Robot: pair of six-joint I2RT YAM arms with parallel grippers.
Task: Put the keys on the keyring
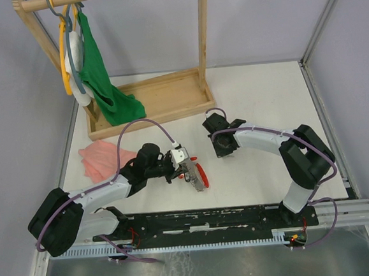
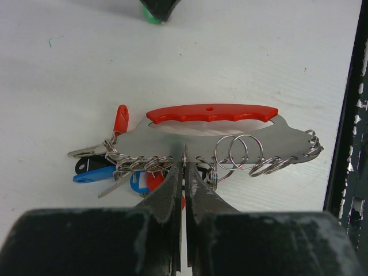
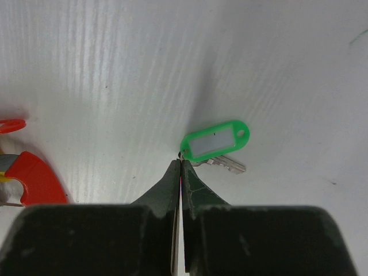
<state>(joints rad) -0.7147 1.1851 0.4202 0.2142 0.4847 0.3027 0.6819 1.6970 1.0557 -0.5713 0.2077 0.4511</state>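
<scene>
The keyring (image 2: 224, 137) is a flat silver plate with a red handle and a row of split rings; it also shows in the top view (image 1: 200, 176). Blue- and red-tagged keys (image 2: 98, 170) hang at its left end. My left gripper (image 2: 185, 160) is shut on the plate's near edge, also seen from above (image 1: 184, 167). The green-tagged key (image 3: 215, 144) hangs just above the white table. My right gripper (image 3: 181, 156) is shut on the small ring at the tag's left end, to the right of the keyring in the top view (image 1: 224, 149). The yellow-tagged key is not visible.
A wooden rack (image 1: 162, 96) with hangers and a green cloth (image 1: 103, 77) stands at the back left. A pink cloth (image 1: 102, 158) lies left of my left arm. A black rail (image 1: 210, 218) runs along the near edge.
</scene>
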